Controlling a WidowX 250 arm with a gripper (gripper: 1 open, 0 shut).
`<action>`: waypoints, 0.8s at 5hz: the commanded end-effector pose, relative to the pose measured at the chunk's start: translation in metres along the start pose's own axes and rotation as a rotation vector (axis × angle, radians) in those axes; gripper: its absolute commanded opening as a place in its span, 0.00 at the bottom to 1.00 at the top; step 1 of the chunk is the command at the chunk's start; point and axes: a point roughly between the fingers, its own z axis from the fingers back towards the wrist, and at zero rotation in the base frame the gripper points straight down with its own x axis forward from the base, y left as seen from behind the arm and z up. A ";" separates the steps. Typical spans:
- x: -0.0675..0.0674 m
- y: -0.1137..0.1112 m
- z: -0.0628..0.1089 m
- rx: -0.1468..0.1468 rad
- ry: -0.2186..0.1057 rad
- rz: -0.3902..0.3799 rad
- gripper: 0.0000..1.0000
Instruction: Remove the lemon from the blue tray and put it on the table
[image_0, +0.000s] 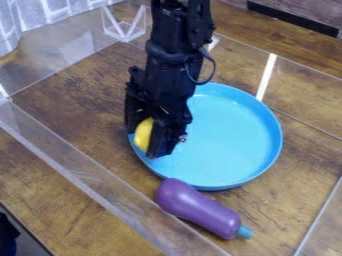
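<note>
The black gripper (152, 138) comes down from above and is shut on the yellow lemon (142, 133), which shows between its fingers. It holds the lemon over the left rim of the round blue tray (254, 150). How high the lemon hangs above the rim I cannot tell. The tray lies on the brown wooden table (80, 100), and its inside is bare where I can see it. The arm hides part of the tray's left side.
A purple eggplant (198, 208) lies on the table just in front of the tray. Clear acrylic walls (60, 165) run along the left and front. A white object (127, 20) stands at the back behind the wall.
</note>
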 end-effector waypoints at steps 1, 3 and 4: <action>0.008 0.007 0.034 0.030 -0.092 0.035 0.00; 0.009 0.023 0.055 0.051 -0.108 0.104 0.00; 0.010 0.028 0.060 0.064 -0.116 0.116 0.00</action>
